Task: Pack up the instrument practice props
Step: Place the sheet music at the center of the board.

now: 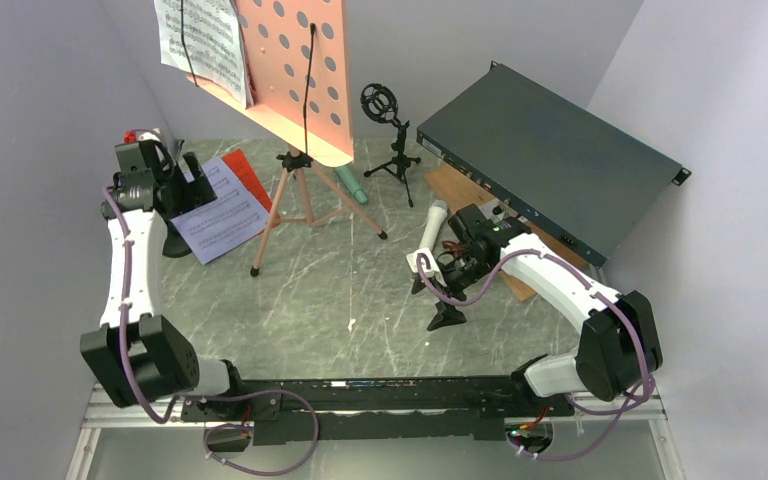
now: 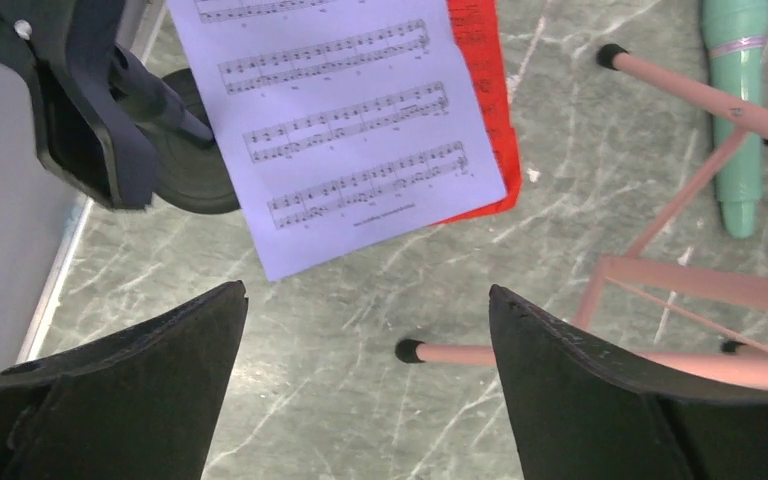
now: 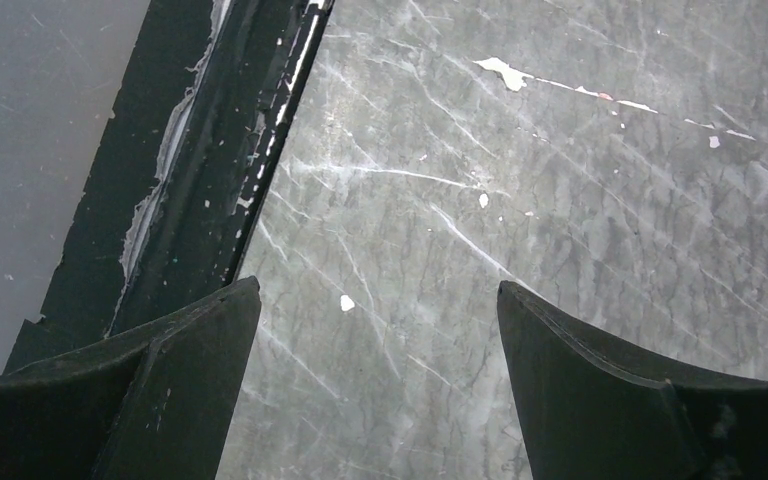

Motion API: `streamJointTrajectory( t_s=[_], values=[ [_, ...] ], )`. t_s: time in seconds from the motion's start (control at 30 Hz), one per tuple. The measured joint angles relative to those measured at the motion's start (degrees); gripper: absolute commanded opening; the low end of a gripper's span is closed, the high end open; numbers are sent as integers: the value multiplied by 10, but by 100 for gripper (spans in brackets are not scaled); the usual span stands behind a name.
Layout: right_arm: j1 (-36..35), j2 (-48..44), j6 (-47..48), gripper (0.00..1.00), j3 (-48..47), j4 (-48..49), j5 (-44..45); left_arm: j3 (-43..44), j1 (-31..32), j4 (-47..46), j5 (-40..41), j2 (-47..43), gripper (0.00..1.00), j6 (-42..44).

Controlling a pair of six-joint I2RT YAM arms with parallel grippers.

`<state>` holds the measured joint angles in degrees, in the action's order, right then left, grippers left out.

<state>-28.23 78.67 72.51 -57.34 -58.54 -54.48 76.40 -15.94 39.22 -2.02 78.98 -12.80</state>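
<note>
- nearest, right gripper (image 3: 378,285) hangs wide apart, empty, above bare marble table (image 3: 580,200).
- white microphone (image 1: 433,222) lies just beside it.
- left gripper (image 2: 368,295) spread wide, holding nothing, near lavender sheet-music page (image 2: 350,130) lying on red page (image 2: 480,90).
- pink tripod (image 1: 300,125) stands mid-table; green microphone (image 1: 352,184) on the table behind it.
- black microphone mount (image 1: 392,140) upright at back.

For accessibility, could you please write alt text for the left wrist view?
The left gripper hangs open and empty above a marbled table. Ahead, a lavender sheet-music page overlaps a red page; pink tripod legs and a green microphone at right.
</note>
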Motion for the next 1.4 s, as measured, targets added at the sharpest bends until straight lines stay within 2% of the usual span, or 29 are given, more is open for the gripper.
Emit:
streamJointTrajectory(
  t_s=[0.17,0.3,0.5,0.6,0.7,0.97,1.17,1.27,1.4],
  values=[
    [0,0,0,91,0,0,0,-69,-4,-30,-49,-67,100,-13],
    [0,0,0,91,0,0,2,-151,-17,-79,-158,-135,99,-29],
    [0,2,0,91,0,-1,2,-221,-21,-191,-334,-199,99,-47],
    [0,4,0,91,0,0,2,-257,-20,-256,-400,-218,99,-51],
    [0,5,0,91,0,-1,3,-275,-14,-296,-428,-218,99,-51],
    [0,11,0,91,0,-1,4,-276,50,-329,-428,-183,93,-37],
    [0,12,0,91,0,-1,4,-246,138,-300,-335,-129,87,14],
    [0,12,0,91,0,-1,4,-237,161,-292,-283,-115,85,39],
    [0,12,0,91,0,-1,4,-237,172,-290,-244,-107,77,61]
  ],
)
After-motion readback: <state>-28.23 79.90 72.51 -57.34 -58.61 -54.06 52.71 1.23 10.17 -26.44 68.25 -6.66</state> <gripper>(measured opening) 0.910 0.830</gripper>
